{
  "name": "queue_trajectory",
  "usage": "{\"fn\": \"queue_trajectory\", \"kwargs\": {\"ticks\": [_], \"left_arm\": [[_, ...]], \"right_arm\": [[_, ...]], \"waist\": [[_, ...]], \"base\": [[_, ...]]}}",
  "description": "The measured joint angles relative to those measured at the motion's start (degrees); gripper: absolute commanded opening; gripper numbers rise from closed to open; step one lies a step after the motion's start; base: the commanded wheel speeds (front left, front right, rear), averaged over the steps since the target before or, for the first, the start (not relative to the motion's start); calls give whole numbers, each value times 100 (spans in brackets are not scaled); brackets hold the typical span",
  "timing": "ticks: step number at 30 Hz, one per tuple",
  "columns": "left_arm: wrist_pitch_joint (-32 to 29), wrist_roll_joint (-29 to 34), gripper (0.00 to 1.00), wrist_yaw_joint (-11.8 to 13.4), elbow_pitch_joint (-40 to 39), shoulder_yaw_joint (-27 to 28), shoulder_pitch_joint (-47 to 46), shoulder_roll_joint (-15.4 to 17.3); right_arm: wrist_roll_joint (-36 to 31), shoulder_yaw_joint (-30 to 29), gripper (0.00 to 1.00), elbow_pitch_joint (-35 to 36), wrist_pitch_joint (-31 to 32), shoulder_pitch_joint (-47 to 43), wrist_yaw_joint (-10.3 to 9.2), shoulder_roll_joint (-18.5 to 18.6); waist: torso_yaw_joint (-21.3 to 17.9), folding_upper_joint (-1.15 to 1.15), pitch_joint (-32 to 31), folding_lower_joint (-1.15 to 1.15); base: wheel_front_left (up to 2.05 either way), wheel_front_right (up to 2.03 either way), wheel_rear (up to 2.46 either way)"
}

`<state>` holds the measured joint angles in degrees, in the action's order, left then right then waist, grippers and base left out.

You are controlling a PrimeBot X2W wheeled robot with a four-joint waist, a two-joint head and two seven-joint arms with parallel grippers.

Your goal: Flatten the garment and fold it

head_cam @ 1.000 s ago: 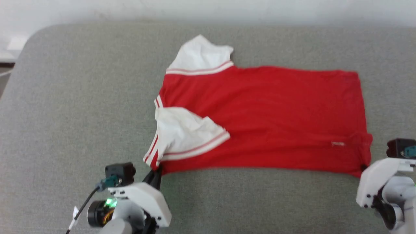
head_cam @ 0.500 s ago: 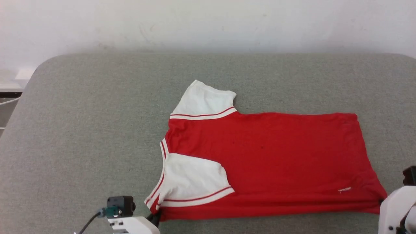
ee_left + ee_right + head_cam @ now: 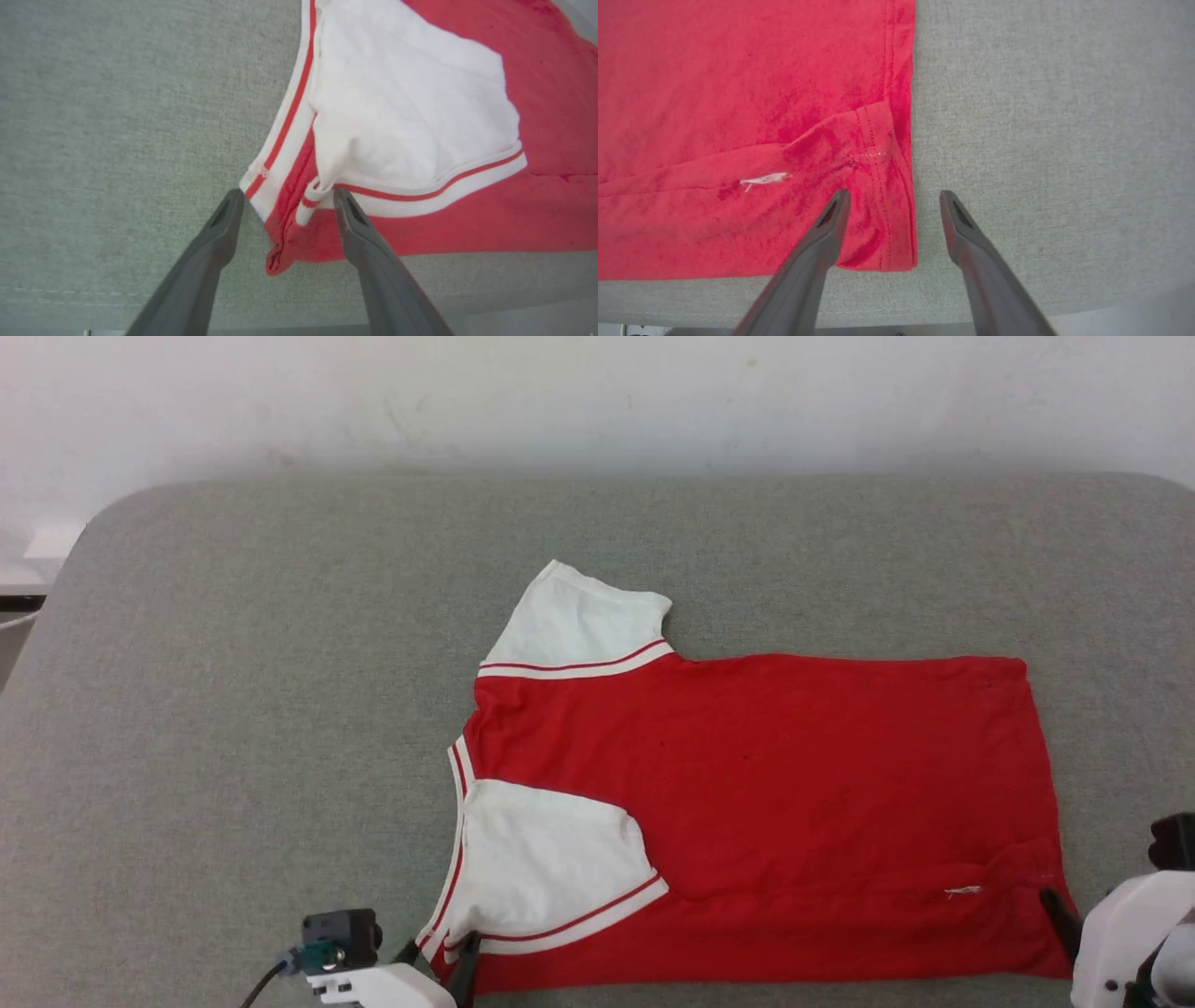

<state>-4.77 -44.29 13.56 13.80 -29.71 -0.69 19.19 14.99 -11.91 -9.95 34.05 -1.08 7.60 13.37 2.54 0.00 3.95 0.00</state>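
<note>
both pairs of jaws stand spread, pinching nothing. my left gripper [image 3: 288, 198] straddles the bunched near corner of the garment [image 3: 794, 784], with striped trim and a red fold lying loose between the fingers. whether the tips touch cloth i cannot tell. my right gripper [image 3: 894, 196] has one finger over the red hem corner and the other over bare grey cushion [image 3: 233, 709]. from the head, both grippers are cut off at the bottom edge. the garment lies spread on the cushion, neck to my left and hem to my right, one white sleeve out on the far side and the other folded onto the red. a small white fleck [image 3: 766, 178] near the hem is plain from the right wrist and a speck from the head. what it is i cannot tell.
</note>
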Motion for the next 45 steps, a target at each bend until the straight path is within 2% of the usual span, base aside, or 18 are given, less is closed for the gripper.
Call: {"fn": "queue_trajectory", "kwargs": {"ticks": [4, 8, 12, 17, 21, 29, 32, 36, 40, 45], "left_arm": [[583, 41, 100, -196, -138, 170, -97, -20], [1241, 145, 100, -383, -449, 307, -238, -34], [1796, 430, 100, -447, -768, 486, -430, -63], [1933, 776, 100, -541, -1038, 716, -565, -111], [1889, 1009, 100, -664, -1007, 631, -828, 16], [592, 1218, 100, -756, -756, 565, -1993, 654], [-33, 1310, 100, -989, -675, 470, -2659, 923], [-1173, 1170, 100, -1328, -396, 430, -3613, 1226], [-2220, 940, 100, -1590, 93, 396, -4482, 1397], [-3289, 780, 100, -1702, 802, 315, -5249, 1500]], "right_arm": [[16, -21, 100, 277, -643, 163, 1, -14], [229, -53, 100, 772, -1394, 341, -5, -203], [169, 80, 100, 1310, -2173, 363, -5, -281], [216, 342, 100, 1696, -2799, 321, -5, -381], [121, 409, 100, 1915, -3179, 315, -5, -497], [19, 748, 100, 1982, -3463, 467, -5, -783], [0, 903, 100, 1945, -3515, 566, -5, -826], [22, 1207, 100, 1860, -3564, 736, -5, -864], [93, 1370, 100, 1750, -3715, 941, -5, -903], [202, 1545, 100, 1545, -3831, 1161, -5, -959]], "waist": [[-38, 0, -85, 0], [-96, 0, -150, 0], [-179, 0, -167, 0], [-273, 0, -82, -1], [-348, 0, 98, 0], [-672, 0, 611, 1], [-853, 0, 840, 1], [-1109, 0, 1188, 1], [-1370, 0, 1544, 2], [-1726, 0, 1928, 1]], "base": [[0, 0, 0], [0, 0, 0], [0, 0, 0], [0, 0, 0], [0, 0, 0], [0, 0, 0], [0, 0, 0], [0, 0, 0], [0, 0, 0], [0, 0, 0]]}}
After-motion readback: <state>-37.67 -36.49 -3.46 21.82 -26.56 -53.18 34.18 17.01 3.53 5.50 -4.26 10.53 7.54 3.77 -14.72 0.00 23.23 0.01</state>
